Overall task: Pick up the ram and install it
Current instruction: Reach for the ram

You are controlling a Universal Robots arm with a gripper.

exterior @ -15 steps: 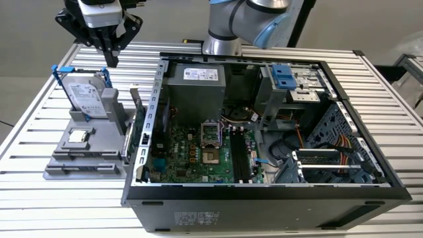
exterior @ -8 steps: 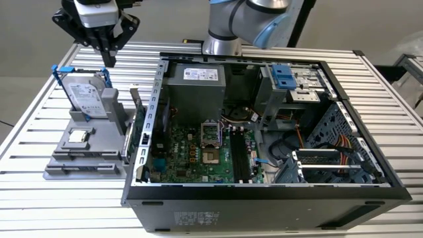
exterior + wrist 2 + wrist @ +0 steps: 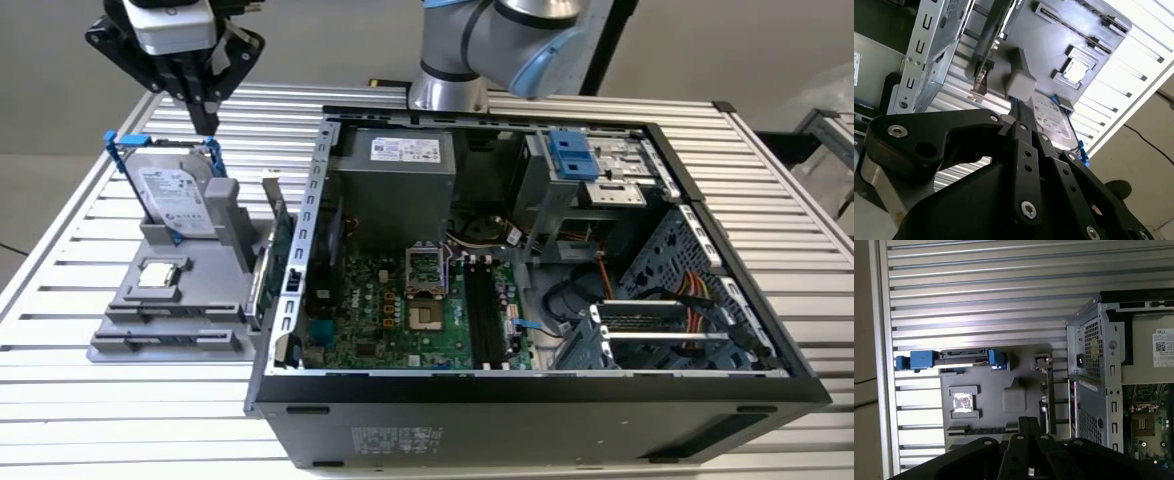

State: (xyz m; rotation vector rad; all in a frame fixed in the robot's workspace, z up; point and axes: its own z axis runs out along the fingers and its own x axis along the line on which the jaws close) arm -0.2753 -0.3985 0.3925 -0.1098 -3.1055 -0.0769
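The open computer case (image 3: 534,400) sits nearest on the slatted table (image 3: 54,270). At the exterior view's left, the ram (image 3: 275,205) sits low at the front of the gray fixture (image 3: 160,340). Farther back, the gripper (image 3: 203,118) hangs above the upright hard drive (image 3: 180,195), its fingers pressed together and empty.

Hard drive (image 3: 174,195), processor chip (image 3: 160,272), open computer case (image 3: 534,425)

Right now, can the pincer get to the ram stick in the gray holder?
Probably yes. The pincer hangs above the hard drive. The ram sits low in the gray holder nearby, with nothing over its top. The computer case wall is off to one side, past the upright card.
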